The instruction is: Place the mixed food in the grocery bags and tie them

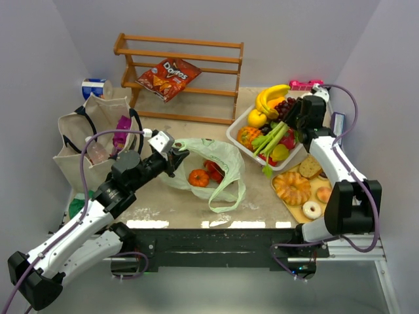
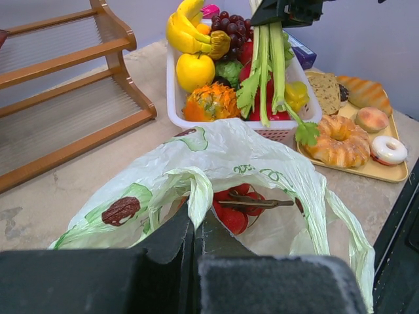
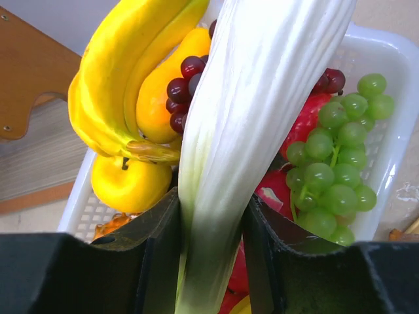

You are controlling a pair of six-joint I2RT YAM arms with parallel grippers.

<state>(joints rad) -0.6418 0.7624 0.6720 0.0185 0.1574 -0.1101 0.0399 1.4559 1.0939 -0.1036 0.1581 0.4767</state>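
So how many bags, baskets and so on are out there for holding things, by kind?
Bags: 2, a pale green plastic bag and a beige tote
white basket: 1
tray: 1
wooden rack: 1
Total: 5

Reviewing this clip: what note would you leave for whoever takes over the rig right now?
Left pincer: shut on the rim of the green bag, lifting its mouth.
Right pincer: shut on the celery bunch at the white basket.
Done: an orange fruit and red pieces lie in the green bag; the beige tote holds a few items.
Left: bag the celery, the rest of the basket and the chip packet on the rack; neither bag is tied.
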